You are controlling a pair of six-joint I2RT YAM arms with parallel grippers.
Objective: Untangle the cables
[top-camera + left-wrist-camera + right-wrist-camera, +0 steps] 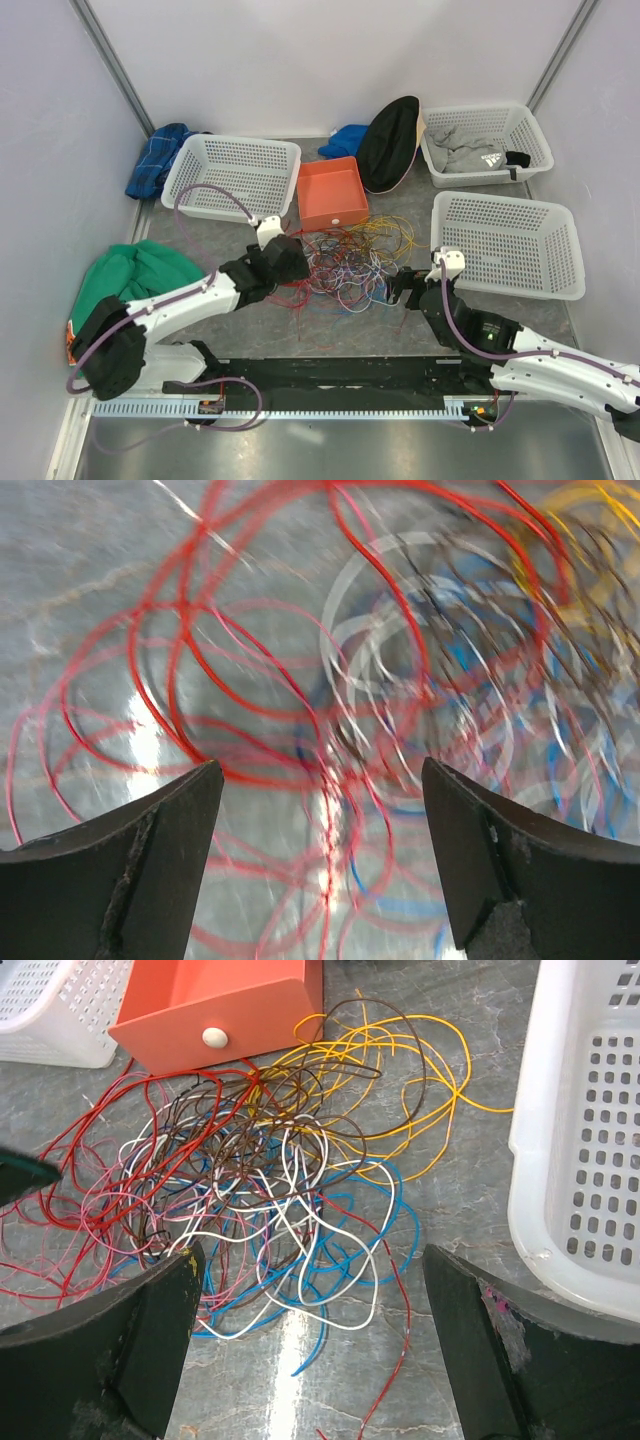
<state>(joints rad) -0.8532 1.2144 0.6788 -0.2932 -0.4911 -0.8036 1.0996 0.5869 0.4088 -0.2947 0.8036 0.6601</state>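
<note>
The cables (350, 262) lie in a loose tangled heap of red, pink, blue, white, brown and yellow loops on the grey table, in front of the orange drawer. My left gripper (296, 264) hangs open over the heap's left edge. In the left wrist view its jaws (320, 770) stand wide apart over blurred red and pink loops (300, 710), holding nothing. My right gripper (402, 286) stands open at the heap's right side. In the right wrist view the cables (270, 1180) lie ahead of its gripper (312, 1252), with white, blue and red strands reaching between the fingers.
An orange drawer (332, 192) sits just behind the heap. Three white baskets stand around it: back left (232, 177), right (510, 243) and back right (487, 145), the last holding grey clothing. Green cloth (135, 275), blue cloth (158, 160) and a black cap (388, 140) lie nearby.
</note>
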